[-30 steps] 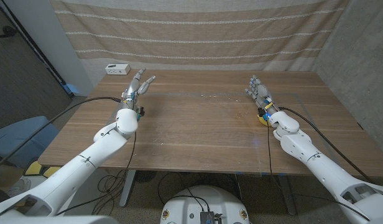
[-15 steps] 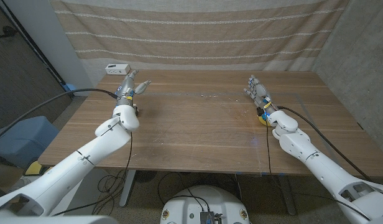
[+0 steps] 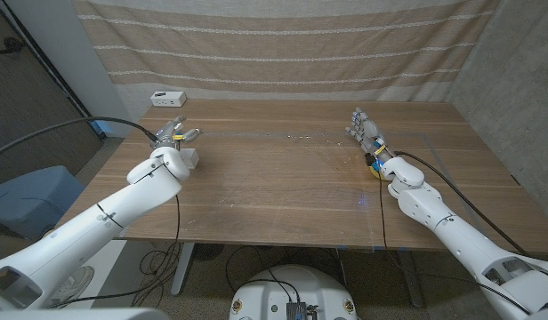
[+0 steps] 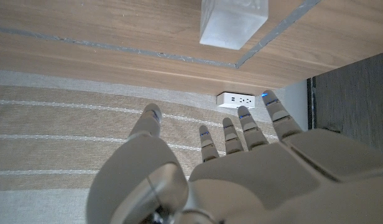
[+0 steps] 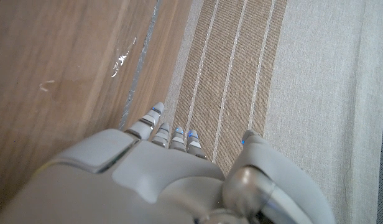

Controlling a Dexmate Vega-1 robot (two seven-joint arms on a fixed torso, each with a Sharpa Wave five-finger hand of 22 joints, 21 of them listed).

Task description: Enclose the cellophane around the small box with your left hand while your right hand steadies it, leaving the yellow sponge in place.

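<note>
The small white box (image 3: 189, 159) stands on the table close beside my left wrist, and its frosted top (image 4: 234, 22) appears in the left wrist view. My left hand (image 3: 173, 135) hovers just behind the box, fingers spread, holding nothing. The clear cellophane (image 3: 292, 137) lies flat on the table, visible by faint glints and its edge line (image 4: 117, 48), also glinting (image 5: 125, 57) in the right wrist view. My right hand (image 3: 365, 130) is held over the table's right side with its fingers apart and nothing in them. The yellow sponge (image 3: 376, 169) peeks out beneath the right wrist.
A white power strip (image 3: 168, 98) sits at the table's back left corner, also seen as (image 4: 241, 99). A striped curtain (image 3: 283, 44) hangs right behind the table. A blue chair (image 3: 25, 200) stands off the left edge.
My left arm has swung to the left and its hand has drawn back toward me, uncovering the small box beside the wrist. The right hand has barely shifted.
</note>
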